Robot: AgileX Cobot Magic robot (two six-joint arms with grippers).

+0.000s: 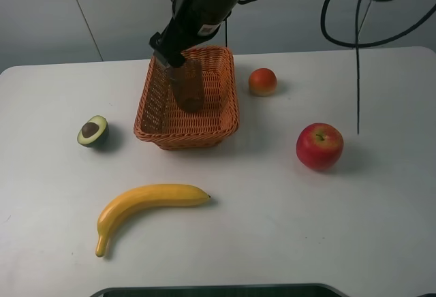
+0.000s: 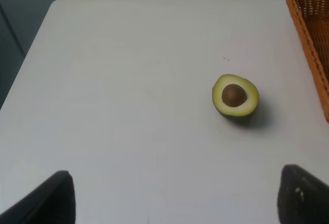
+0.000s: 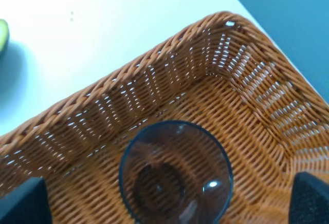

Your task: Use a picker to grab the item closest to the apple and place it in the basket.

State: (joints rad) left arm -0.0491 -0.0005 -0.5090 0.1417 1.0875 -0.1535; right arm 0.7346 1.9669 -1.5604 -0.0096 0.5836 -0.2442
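At upper centre of the high view, the right gripper (image 3: 164, 206) hangs over the wicker basket (image 1: 230, 106), fingers spread wide, a clear cup (image 3: 175, 175) below it. The peach (image 1: 262, 82) sits right of the basket, above the apple (image 1: 319, 146). The left gripper (image 2: 175, 198) is spread too.

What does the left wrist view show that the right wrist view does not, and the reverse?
Only the left wrist view: the whole avocado half with its pit, on the table. Only the right wrist view: a clear cup standing inside the basket. Both: the basket's woven rim and white table; a green sliver at the right wrist view's edge may be the avocado.
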